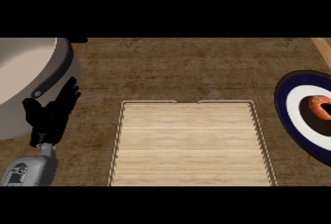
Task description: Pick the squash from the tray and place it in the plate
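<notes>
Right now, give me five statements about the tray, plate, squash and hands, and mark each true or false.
1. The wooden tray holds the squash. False: the tray shows nothing on it.
2. The orange squash lies on the blue-and-white plate. True.
3. The left hand is open, fingers up, beside the large pot. True.
4. The plate sits left of the tray. False: it sits right.
5. The left hand holds the squash. False: it holds nothing.
</notes>
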Robot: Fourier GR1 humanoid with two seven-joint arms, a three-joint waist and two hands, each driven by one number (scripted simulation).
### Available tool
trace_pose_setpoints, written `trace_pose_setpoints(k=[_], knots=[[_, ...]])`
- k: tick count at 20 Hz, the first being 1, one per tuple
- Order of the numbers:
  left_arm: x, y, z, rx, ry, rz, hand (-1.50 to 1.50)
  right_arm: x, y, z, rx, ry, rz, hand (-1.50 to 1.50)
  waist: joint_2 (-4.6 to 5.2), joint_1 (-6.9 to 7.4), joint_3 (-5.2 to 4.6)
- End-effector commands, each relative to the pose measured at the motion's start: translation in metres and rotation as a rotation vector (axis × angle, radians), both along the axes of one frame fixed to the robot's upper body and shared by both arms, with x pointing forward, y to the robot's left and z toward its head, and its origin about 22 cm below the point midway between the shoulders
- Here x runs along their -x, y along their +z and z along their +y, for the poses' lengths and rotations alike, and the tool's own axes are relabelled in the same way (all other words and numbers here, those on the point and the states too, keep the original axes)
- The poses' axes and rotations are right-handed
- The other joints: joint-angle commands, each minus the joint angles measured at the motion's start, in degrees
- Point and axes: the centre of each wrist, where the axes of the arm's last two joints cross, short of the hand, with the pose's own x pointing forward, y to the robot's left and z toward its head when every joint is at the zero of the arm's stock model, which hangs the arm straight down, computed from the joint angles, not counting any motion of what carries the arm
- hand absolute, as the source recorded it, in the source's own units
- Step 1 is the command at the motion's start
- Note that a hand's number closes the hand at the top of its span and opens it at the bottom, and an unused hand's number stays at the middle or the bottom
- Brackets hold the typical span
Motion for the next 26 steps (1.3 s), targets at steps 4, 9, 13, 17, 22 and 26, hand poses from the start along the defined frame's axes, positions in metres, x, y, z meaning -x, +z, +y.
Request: trace_pose_setpoints(k=[4,9,13,17,22,26], knots=[[-0.004,-0.016,-0.003,-0.008,-0.002,-0.003,0.0,0.008,0.007,0.004,0.175,0.061,-0.24,-1.5,-0.01,-0.47,-0.07],[0.0,-0.01,0.016,-0.015,0.012,-0.011,0.0,-0.001,0.05,0.03,0.177,0.158,-0.545,-1.5,-0.19,-0.36,-0.08],[0.004,-0.009,0.011,-0.008,0.009,-0.008,0.0,0.02,0.059,0.028,0.002,0.064,-0.648,-1.5,-0.26,-0.49,-0.08],[0.003,0.002,0.008,0.0,0.011,0.015,0.0,0.047,0.052,0.018,-0.214,0.114,-0.694,-1.5,-0.42,-0.85,0.0],[0.002,-0.012,-0.013,0.001,0.001,0.006,0.0,0.078,0.035,-0.014,-0.226,0.158,-0.735,-1.5,-0.1,-0.41,-0.04],[0.015,0.007,0.004,0.002,-0.01,0.005,0.0,0.104,0.023,-0.02,-0.166,0.156,-0.734,-1.5,-0.13,-0.08,-0.05]])
